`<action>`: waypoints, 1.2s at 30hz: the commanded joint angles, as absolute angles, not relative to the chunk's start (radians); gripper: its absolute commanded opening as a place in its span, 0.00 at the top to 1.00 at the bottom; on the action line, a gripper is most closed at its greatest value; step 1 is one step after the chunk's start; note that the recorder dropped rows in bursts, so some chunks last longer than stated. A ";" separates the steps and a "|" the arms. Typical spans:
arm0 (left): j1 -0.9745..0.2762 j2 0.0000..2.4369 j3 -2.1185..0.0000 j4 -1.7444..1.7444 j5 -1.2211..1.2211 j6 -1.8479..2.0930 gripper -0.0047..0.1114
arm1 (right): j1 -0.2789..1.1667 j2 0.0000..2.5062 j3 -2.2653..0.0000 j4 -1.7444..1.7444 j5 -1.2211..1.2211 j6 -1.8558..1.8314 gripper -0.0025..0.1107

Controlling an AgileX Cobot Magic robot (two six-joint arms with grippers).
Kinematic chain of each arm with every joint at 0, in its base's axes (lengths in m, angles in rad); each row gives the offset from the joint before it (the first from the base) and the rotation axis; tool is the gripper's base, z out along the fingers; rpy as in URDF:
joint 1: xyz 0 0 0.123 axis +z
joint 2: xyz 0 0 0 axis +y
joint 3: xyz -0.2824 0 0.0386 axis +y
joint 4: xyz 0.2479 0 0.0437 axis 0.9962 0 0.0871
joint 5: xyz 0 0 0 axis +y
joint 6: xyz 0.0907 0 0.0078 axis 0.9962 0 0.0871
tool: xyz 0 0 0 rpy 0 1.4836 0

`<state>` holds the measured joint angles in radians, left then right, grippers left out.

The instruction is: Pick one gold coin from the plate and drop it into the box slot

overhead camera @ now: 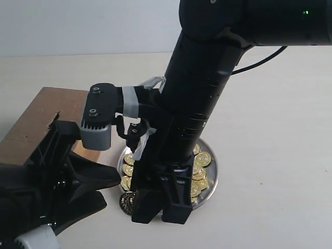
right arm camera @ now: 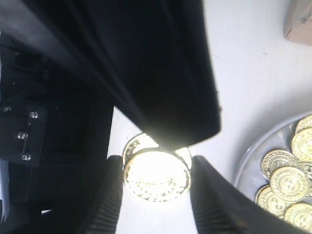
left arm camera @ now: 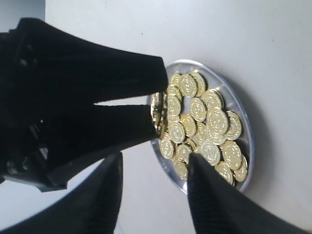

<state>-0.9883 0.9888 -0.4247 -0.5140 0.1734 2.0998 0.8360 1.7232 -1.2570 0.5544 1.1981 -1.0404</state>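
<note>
Clamps round shiny gold coin point(right arm camera: 157, 176) across its width in black right gripper point(right arm camera: 156, 163), low centre of exterior view, at lower-left rim of round shallow silver metal plate point(overhead camera: 211, 179) (maybe a second coin behind, too glary to tell). Holds black left gripper point(left arm camera: 156, 156) with fingers apart, nothing between them, tips near plate rim. Shows heap of loose gold coins point(left arm camera: 204, 126) in plate. Puts plain brown cardboard box point(overhead camera: 41, 111) at left edge of exterior view, short dark slot point(overhead camera: 54, 119) on top, well apart from clamped coin.

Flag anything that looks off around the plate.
Two gold coins, not one, seem stacked between the fingertips of the right tool, just outside the rim of the plate. The job calls for a single coin.
</note>
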 commanded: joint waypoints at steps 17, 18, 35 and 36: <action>-1.046 1.014 -0.420 -0.511 0.144 2.097 0.60 | 0.837 1.710 -1.264 0.630 1.182 -1.096 0.63; -1.046 1.019 -0.420 -0.511 0.142 2.097 0.60 | 0.837 1.710 -1.264 0.632 1.182 -1.096 0.63; -1.075 1.019 -0.420 -0.511 0.143 2.086 0.60 | 0.837 1.710 -1.264 0.619 1.178 -1.096 0.63; -1.075 1.019 -0.420 -0.511 0.145 2.086 0.60 | 0.837 1.710 -1.264 0.619 1.178 -1.096 0.63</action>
<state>-1.0607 1.0038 -0.4225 -0.5201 0.1256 2.0753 0.8321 1.7150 -1.2570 0.5652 1.2179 -1.1139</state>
